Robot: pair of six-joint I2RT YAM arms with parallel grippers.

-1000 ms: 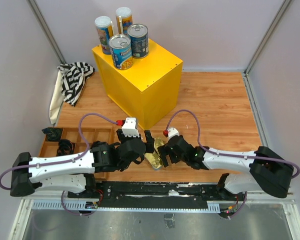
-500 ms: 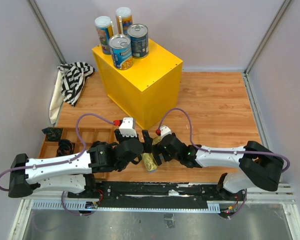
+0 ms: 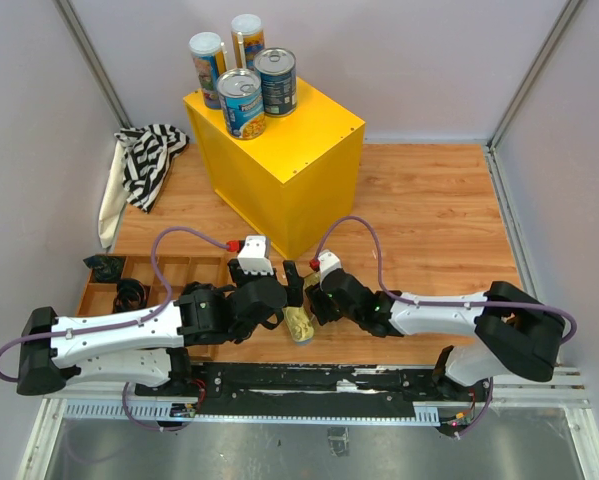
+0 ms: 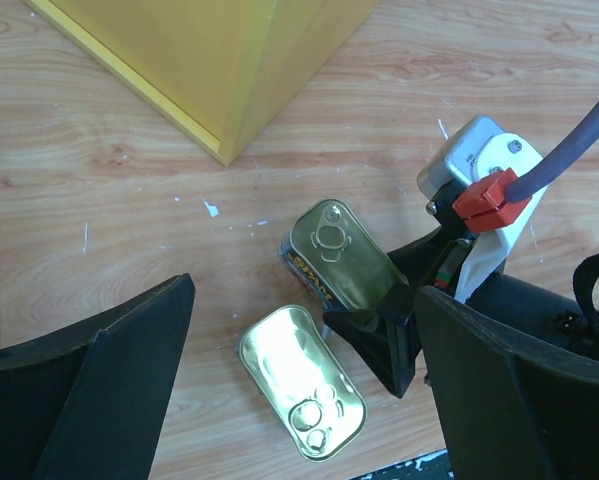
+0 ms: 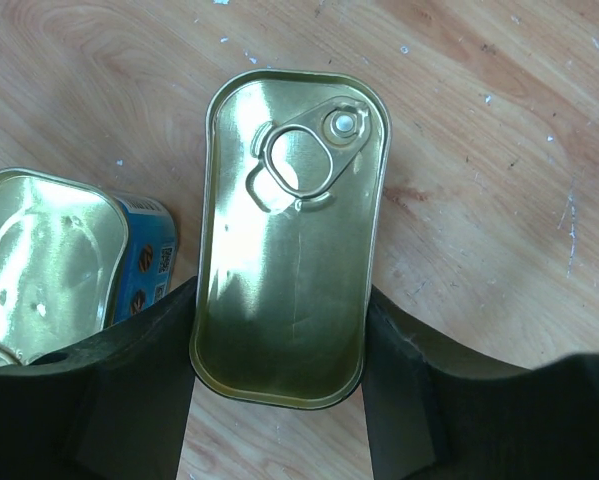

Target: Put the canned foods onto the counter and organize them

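Two flat gold tins lie on the wooden table in front of the yellow counter (image 3: 289, 160). My right gripper (image 5: 279, 295) is shut on one gold tin (image 5: 289, 230), its fingers pressed against both long sides, pull ring pointing away. The other gold tin (image 4: 302, 395) lies flat just beside it, under my left gripper (image 4: 304, 290), which hangs wide open above it without touching. In the top view one tin (image 3: 299, 323) shows in full between the two grippers, and part of the held one. Two tall white-lidded cans (image 3: 207, 65) and two blue-labelled cans (image 3: 241, 102) stand on the counter's far left part.
A wooden compartment tray (image 3: 164, 272) with small black objects sits at the near left, under my left arm. A striped cloth (image 3: 149, 160) lies left of the counter. The counter's near corner (image 4: 224, 150) is close behind the tins.
My right arm has swung left to the tins and its fingers have come together on one gold tin. The left gripper has shifted slightly and stays open.
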